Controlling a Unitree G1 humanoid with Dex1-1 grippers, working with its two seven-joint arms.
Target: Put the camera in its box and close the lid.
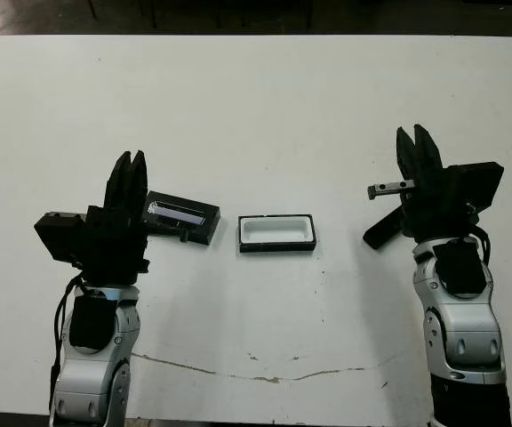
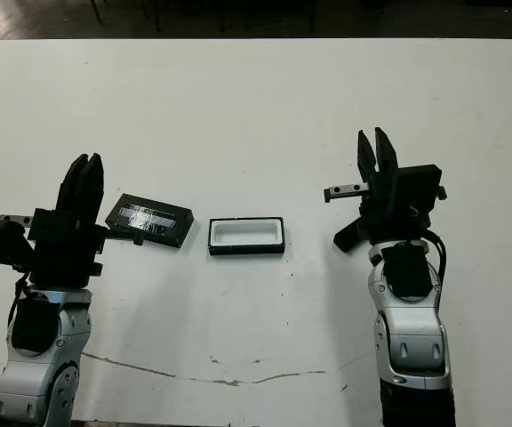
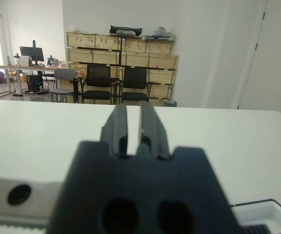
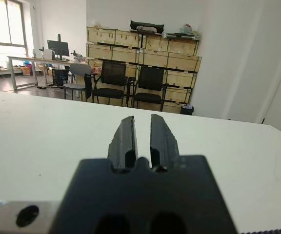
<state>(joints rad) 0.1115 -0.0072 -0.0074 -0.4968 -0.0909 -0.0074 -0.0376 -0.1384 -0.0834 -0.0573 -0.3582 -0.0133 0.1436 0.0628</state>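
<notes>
Left eye view, 1 box, 1 lid

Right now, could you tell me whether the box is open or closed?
Open: the box shows its bare white lining, nothing visible inside, and the lid lies apart beside it.

The open box lay white-lined and empty at mid-desk. The lid lay tilted just beside it. The camera lay well apart, angled.
</notes>
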